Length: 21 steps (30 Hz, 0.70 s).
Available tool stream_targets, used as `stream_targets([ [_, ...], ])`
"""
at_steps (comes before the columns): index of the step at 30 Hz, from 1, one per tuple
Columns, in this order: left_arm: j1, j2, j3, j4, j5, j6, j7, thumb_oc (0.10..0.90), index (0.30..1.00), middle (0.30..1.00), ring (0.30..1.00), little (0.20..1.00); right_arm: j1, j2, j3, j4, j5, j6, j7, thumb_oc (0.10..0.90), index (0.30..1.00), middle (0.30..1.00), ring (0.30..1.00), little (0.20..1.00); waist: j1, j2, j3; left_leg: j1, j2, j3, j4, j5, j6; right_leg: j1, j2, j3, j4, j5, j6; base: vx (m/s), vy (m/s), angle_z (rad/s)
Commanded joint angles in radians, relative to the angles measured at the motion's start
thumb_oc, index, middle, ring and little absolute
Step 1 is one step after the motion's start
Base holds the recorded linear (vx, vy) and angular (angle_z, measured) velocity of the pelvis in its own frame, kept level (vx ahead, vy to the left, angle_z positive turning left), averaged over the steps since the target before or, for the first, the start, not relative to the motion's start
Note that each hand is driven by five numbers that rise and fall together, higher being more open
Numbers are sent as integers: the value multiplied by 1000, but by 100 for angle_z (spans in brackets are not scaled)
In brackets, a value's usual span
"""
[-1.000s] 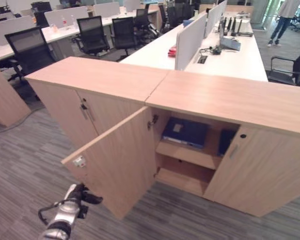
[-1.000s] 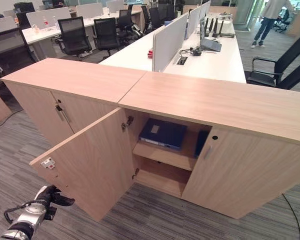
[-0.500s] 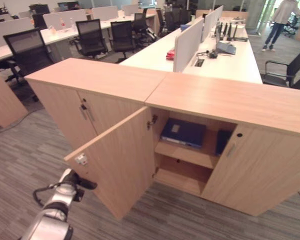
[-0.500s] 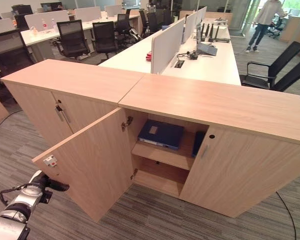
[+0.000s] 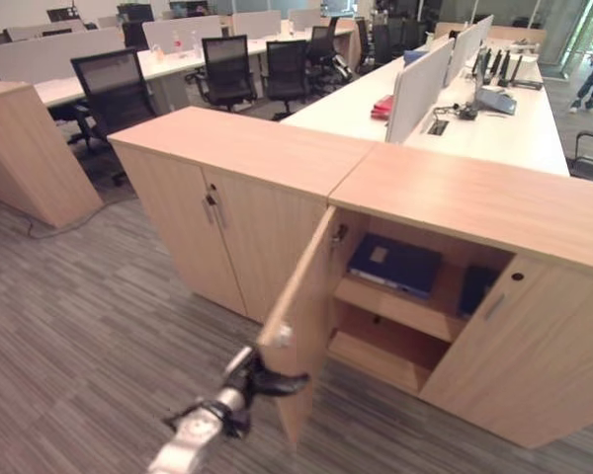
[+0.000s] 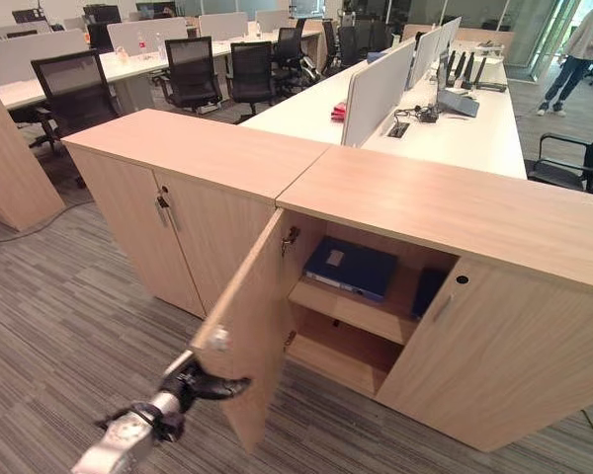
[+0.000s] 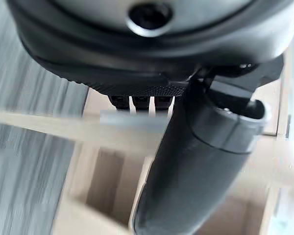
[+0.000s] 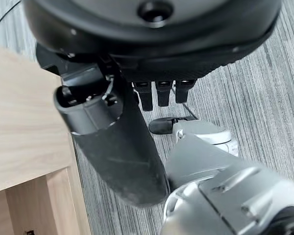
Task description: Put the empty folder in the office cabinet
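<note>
Second folder [image 6: 427,291]: half hidden behind the closed door [image 6: 494,346], right of centre.
Left hand [image 6: 193,380]: fingers at the open door's [image 6: 247,346] edge.

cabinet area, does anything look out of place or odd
Nothing looks damaged or spilled. One cabinet door stands wide open, with the left hand at its lower outer edge. A blue folder lies flat on the upper shelf, and a second dark one stands beside it. The neighbouring doors are shut.

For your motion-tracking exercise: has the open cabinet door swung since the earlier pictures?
Yes. The cabinet door has swung partly shut, toward the cabinet, with the left robot hand at its edge.
</note>
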Motion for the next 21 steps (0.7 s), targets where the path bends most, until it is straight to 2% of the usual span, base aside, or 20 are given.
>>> stream_targets([
  [1, -131, -89, -120, -151, -70, -1, -201, 800, 900, 900, 900, 900, -76, 4, 7, 79, 43, -23, -12, 800, 900, 900, 900, 900, -48, 24, -4, 28, 87, -4, -2, -46, -59, -51, 61, -63, -58, 39, 8, -16, 0, -5],
  [4, -81, -28, -119, -216, -81, 11, -215, 800, 900, 900, 900, 900, -68, 11, 11, 81, 39, -25, -13, 800, 900, 900, 900, 900, -43, 24, 0, 25, 88, -9, -2, -43, -61, -50, 63, -66, -58, 38, 7, -15, -10, -6],
  [8, -24, 9, -104, -270, -102, 22, -231, 800, 900, 900, 900, 900, -59, 24, 33, 65, 25, -28, -7, 800, 900, 900, 900, 900, -41, 21, 2, 23, 92, -10, -2, -38, -66, -52, 67, -67, -58, 38, 4, -4, -15, -3],
  [17, 11, -5, -115, -262, -182, 44, -259, 800, 900, 900, 900, 900, -66, 67, 100, 36, 12, -26, 15, 800, 900, 900, 900, 900, -54, 14, 4, 23, 112, 7, -1, -31, -78, -57, 78, -60, -60, 25, -6, 5, -30, -1],
  [21, -1, -3, -119, -261, -170, 36, -253, 800, 900, 900, 900, 900, -64, 69, 108, 18, 29, -28, 20, 800, 900, 900, 900, 900, -61, 17, 6, 26, 128, 18, -1, -25, -88, -61, 92, -48, -61, 13, -15, 28, -88, -9],
])
